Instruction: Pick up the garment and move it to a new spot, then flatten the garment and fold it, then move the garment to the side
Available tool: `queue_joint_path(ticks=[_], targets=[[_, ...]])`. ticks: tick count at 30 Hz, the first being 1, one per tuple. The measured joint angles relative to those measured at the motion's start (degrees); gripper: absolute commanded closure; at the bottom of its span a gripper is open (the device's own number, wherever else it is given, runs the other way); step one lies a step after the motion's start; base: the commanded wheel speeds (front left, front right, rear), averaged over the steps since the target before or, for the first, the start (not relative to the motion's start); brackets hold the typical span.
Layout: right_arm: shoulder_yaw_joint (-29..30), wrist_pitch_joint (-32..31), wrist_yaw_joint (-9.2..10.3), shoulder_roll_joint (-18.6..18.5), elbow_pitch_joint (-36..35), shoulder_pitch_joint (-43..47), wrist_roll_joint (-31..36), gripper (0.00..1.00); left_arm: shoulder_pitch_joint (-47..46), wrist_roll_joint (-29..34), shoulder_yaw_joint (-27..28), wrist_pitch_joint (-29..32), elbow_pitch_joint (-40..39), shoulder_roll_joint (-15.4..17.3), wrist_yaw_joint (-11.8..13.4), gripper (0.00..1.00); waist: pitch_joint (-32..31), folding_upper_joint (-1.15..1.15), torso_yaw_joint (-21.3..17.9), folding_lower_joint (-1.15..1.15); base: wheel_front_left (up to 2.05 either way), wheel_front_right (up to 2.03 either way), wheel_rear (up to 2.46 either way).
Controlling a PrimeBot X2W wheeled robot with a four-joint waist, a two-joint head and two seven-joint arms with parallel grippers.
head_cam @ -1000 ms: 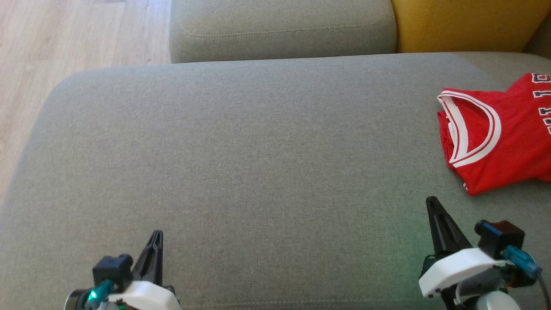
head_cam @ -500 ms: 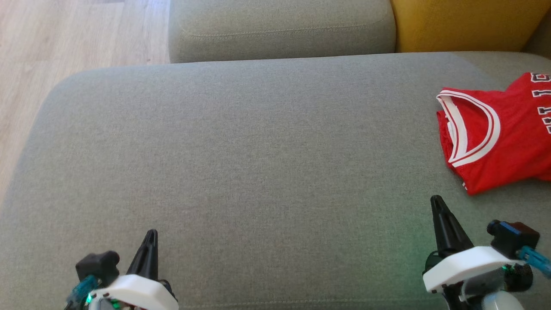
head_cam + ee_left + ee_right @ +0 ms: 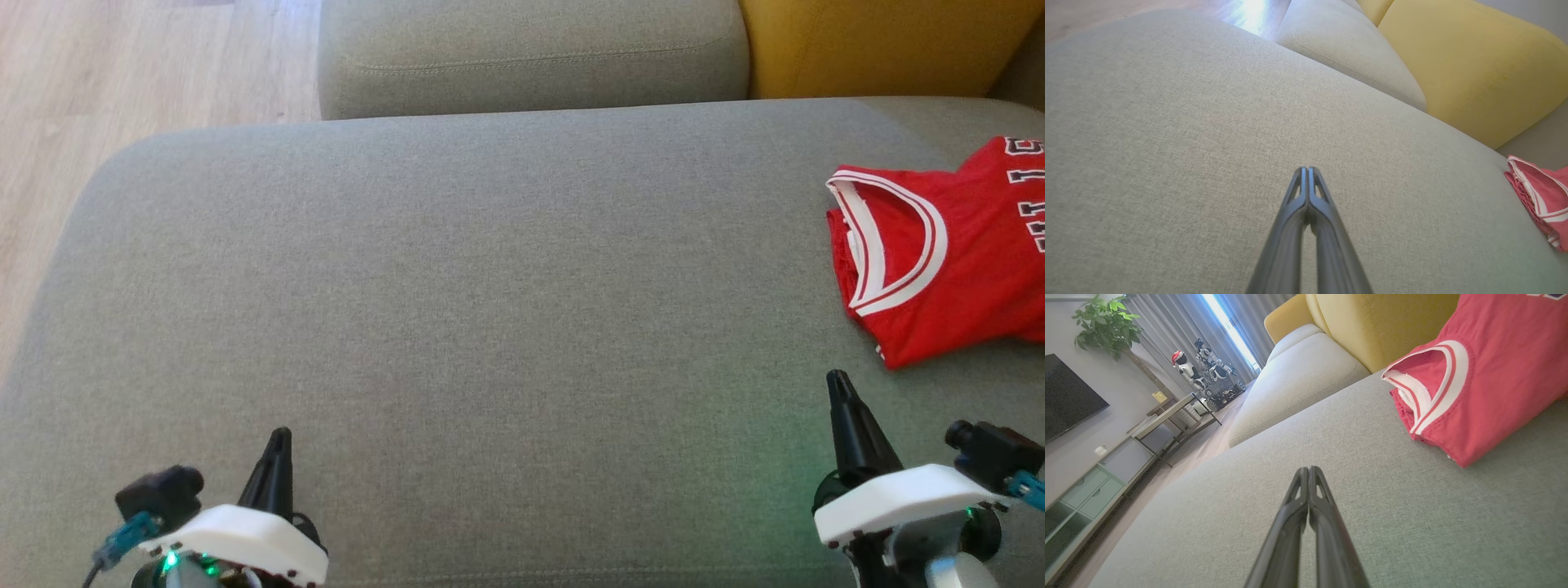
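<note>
The garment point(image 3: 963, 261) is a red jersey with white trim, lying folded at the right edge of the grey sofa seat point(image 3: 457, 310); its right part runs out of the head view. It also appears at the right edge of the left wrist view as the garment point(image 3: 1543, 200), and close up as the garment point(image 3: 1478, 384). My right gripper point(image 3: 838, 384) is shut and empty, just in front of and left of the jersey's near corner, apart from it. My left gripper point(image 3: 280, 437) is shut and empty at the lower left, over bare cushion. The tips of my left gripper point(image 3: 1307, 169) and right gripper point(image 3: 1307, 469) are pressed together.
A second grey cushion point(image 3: 531, 57) and a yellow cushion point(image 3: 882, 45) stand behind the seat. Wooden floor point(image 3: 122, 73) lies to the left. The right wrist view shows a cabinet point(image 3: 1090, 490), a dark screen point(image 3: 1065, 396), a plant point(image 3: 1106, 324) and another robot point(image 3: 1208, 371).
Both grippers have drifted slightly apart in the head view, the left to the left and the right to the right. The jersey has not moved.
</note>
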State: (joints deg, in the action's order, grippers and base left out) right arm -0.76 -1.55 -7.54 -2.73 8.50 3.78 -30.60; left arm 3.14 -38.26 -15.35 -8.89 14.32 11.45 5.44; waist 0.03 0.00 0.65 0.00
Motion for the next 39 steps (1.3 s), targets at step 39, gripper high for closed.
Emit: queue_joint_path(ticks=[39], targets=[[2.7,-1.1,0.0,-0.1,3.2,-2.9,-26.7,1.0,-2.4,-23.2,7.6,5.9,0.5,-3.3,-5.4,1.0,0.1,0.0,-0.3,0.0,0.0,0.0,0.0]])
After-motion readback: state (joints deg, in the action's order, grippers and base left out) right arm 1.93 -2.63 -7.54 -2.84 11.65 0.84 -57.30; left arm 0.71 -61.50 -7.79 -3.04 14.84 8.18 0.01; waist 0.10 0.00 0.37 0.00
